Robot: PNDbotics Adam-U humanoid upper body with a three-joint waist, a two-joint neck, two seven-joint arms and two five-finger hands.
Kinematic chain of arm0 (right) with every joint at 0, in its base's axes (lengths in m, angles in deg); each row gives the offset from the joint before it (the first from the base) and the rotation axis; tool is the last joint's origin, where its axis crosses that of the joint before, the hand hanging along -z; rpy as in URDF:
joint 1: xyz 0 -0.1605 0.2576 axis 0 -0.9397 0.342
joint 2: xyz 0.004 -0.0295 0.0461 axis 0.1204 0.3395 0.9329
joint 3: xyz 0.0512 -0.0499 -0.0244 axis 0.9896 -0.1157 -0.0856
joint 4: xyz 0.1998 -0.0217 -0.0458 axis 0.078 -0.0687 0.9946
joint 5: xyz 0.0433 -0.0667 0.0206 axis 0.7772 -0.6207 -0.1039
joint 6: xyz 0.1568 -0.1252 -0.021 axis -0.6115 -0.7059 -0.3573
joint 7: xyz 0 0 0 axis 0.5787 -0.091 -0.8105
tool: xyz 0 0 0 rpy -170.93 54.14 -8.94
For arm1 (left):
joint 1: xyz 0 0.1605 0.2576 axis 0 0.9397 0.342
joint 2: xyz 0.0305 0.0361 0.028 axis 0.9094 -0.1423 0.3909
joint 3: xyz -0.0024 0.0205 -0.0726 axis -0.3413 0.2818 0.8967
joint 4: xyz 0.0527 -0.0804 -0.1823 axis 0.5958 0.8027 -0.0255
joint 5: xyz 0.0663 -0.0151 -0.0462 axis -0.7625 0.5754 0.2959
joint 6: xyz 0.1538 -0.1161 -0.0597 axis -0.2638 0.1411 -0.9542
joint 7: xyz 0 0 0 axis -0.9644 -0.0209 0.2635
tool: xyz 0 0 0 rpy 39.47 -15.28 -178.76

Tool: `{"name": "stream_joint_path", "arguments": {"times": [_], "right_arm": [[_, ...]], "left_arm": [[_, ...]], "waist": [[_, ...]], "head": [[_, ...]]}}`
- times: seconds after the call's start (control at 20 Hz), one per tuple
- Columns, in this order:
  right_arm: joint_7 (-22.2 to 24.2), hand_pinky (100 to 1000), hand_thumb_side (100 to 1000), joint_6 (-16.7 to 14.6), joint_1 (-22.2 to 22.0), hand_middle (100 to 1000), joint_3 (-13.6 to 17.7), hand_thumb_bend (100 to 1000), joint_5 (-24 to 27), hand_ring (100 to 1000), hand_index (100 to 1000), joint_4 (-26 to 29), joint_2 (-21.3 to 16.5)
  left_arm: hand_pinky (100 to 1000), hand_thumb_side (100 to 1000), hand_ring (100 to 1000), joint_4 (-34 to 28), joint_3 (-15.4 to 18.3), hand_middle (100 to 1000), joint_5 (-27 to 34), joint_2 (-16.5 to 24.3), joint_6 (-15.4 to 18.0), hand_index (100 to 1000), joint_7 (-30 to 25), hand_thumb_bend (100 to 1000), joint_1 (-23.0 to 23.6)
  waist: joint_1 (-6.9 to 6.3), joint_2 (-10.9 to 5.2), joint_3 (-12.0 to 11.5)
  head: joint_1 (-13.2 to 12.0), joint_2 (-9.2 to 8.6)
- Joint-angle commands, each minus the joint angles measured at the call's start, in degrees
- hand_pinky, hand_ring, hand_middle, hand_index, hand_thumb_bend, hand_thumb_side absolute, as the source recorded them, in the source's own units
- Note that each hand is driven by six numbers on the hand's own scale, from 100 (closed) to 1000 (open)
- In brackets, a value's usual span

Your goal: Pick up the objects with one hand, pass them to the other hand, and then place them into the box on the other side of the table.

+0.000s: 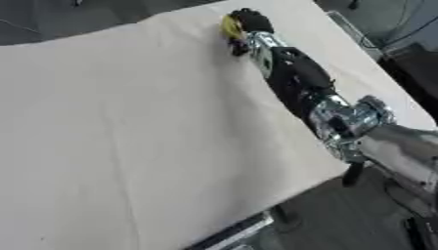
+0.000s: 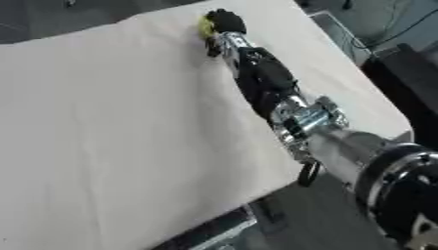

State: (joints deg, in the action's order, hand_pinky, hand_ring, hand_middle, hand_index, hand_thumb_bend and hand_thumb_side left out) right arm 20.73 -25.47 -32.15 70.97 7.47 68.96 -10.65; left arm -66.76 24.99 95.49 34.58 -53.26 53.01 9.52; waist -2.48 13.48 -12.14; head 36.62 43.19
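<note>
Right hand [image 1: 250, 22] stretched to counter's [image 1: 128, 136] far edge, about 12 o'clock. Fingers curled round a yellow object [image 1: 230, 27], seemingly just off the cloth. Judged early: pickup underway; handover and boxing remain. Left hand and box unseen.

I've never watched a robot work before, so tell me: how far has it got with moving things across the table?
Early days, it seems. Nothing looks delivered: no box shows in either view. In hand: the right hand, stretched to the far side of the cream cloth-covered table, has its black fingers curled round a small yellow object. Whether it is lifted yet cannot be told. Left to do: passing it to the left hand, which is out of view, then boxing it.
</note>
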Motion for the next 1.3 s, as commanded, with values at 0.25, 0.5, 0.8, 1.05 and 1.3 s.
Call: {"name": "stream_joint_path", "arguments": {"times": [0.25,0.5,0.8,1.05,1.3], "right_arm": [[-6.5,678,100,-0.9,0.6,517,0.1,100,-1.8,608,499,10.4,-1.7],[-11.2,690,100,-5.5,-0.4,509,-6.8,100,-1.7,611,500,18.0,1.7],[-16.8,697,100,-11.1,-1.6,512,-15.8,100,-5.7,618,501,27.1,10.1],[-21.4,698,100,-15.9,-3.5,514,-23.7,100,-6.2,617,500,34.9,16.5],[-19.0,700,100,-20.6,-4.0,513,-31.3,100,-3.1,611,501,42.6,19.2]], "left_arm": [[725,694,1000,-1.2,0.1,860,0.3,0.8,-1.1,677,0.1,413,0.5],[726,708,1000,0.9,-1.1,867,1.2,0.9,-2.0,681,-1.0,414,0.8],[731,721,1000,6.0,-3.5,880,2.0,1.7,-2.7,693,-4.8,416,-1.7],[735,726,1000,9.9,-5.9,889,2.7,2.1,-2.8,703,-8.4,418,-4.9],[737,748,1000,13.2,-9.3,896,3.0,2.9,-3.2,717,-11.9,428,-7.1]], "waist": [[0.16,-1.61,1.1],[0.72,-2.91,2.5],[0.85,-3.74,2.6],[0.85,-3.68,2.3],[0.95,-3.25,2.3]], "head": [[-1.7,0.36],[-8.5,0.91],[-19.1,0.93],[-25.6,0.93],[-29.0,0.93]]}}
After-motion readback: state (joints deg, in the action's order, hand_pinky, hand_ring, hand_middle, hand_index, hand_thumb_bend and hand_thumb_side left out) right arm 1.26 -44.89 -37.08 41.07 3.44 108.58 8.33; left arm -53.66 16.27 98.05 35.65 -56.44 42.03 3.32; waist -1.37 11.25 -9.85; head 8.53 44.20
